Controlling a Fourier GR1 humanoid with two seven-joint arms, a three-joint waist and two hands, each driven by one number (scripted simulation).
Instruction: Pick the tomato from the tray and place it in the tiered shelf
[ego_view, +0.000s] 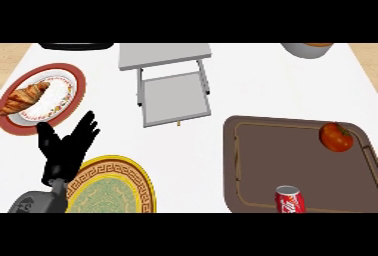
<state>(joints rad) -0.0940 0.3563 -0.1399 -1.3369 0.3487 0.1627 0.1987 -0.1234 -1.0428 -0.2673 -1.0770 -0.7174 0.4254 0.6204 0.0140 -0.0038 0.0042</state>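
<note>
- The brown tray (251, 165) serves as the landmark; it lies on the white counter (295, 85) at the lower right of the head view.
- The tomato (336, 137) sits inside the tray, in its far right corner, close against the rim.
- A red soda can (290, 199) stands in the tray too, at its near edge, well apart from the tomato.
- The grey tiered shelf (171, 82) stands beyond the tray's far left corner.
- Left of the tray lies a yellow patterned plate (114, 187).
- The left hand (65, 147) rests at that plate's far left side, fingers spread wide and straight, holding nothing.
- Farther left of the tray, a red-rimmed plate (66, 82) carries a croissant (26, 96).
- A grey pot (308, 49) shows beyond the tray's far edge.
</note>
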